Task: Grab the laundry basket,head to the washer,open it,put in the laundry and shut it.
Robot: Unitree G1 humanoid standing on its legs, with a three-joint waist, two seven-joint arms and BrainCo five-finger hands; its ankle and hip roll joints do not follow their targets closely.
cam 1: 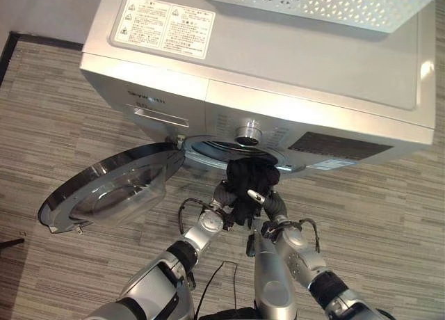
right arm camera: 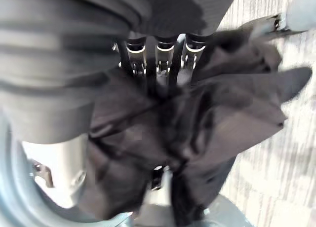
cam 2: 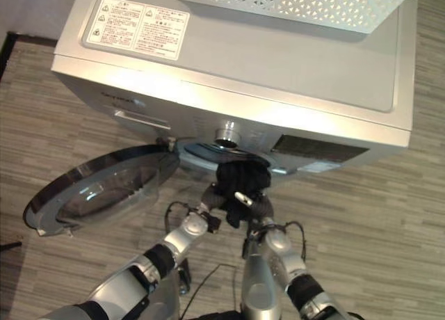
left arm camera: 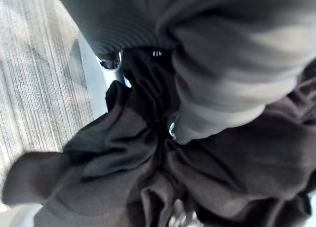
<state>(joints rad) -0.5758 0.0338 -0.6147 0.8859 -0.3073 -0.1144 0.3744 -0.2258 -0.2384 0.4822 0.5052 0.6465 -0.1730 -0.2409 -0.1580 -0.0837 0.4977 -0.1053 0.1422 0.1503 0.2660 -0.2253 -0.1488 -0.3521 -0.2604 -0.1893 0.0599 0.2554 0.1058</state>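
The left hand holds one dark bundle of clothes (cam 1: 249, 183) right in front of the washer (cam 1: 278, 69). The washer is a big silver box. Its round hole faces the robot, and the clothes sit just at the rim of that hole, under the silver knob (cam 1: 247, 133).

The left hand (cam 1: 224, 195) comes up to the clothes from the door side of the washer. In the left wrist view the dark cloth (left arm camera: 148, 177) is bunched up close against the hand, and folds of it hang down. Its fingers are buried in the cloth, so I cannot tell if they are curled or straight.

The right hand (cam 1: 272, 203) is on the other side of the bundle. In the right wrist view its silver fingers (right arm camera: 165, 56) go down into the cloth (right arm camera: 207, 123) but are spread wide, so this hand is letting go of the clothes.

The washer door (cam 1: 111, 188) is round and made of glass. It is swung wide open, out to the side of the hole.

The white laundry basket (cam 1: 320, 3) rests on top of the washer, near the back. It has many small holes in its wall.

The washer stands on a grey striped floor (cam 1: 389, 216).
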